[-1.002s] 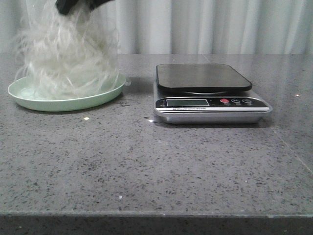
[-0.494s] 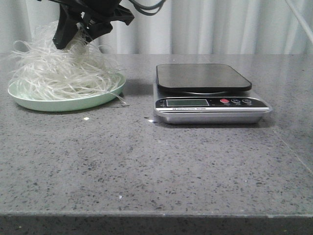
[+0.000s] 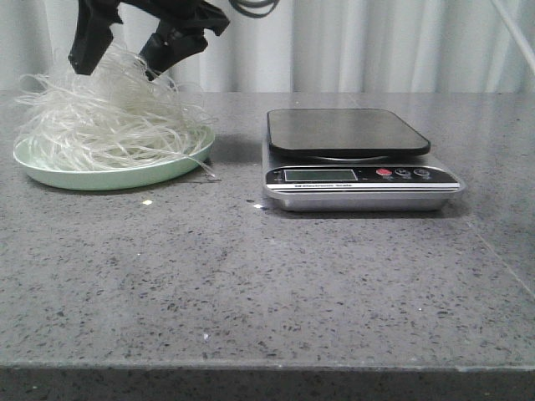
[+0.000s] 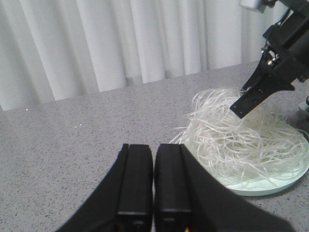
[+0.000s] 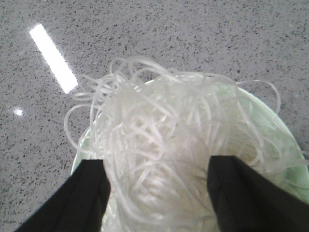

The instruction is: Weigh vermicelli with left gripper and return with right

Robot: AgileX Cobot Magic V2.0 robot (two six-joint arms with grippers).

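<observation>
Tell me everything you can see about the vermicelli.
The vermicelli is a loose, fluffy tangle of thin, translucent whitish strands. It lies heaped on the pale green plate, with stray loops hanging over the rim. The right gripper is directly above it, its open fingers straddling the top of the heap. The scale beside it is bare.

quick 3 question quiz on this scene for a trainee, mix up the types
1. Fill in: the jaws of the left gripper are ____.
2. Which one hangs over the vermicelli on the green plate with jaws spread? A) left gripper B) right gripper
3. True or false: the vermicelli lies on the scale.

Key: 1 shut; 2 B; 3 false, it lies on the plate.
</observation>
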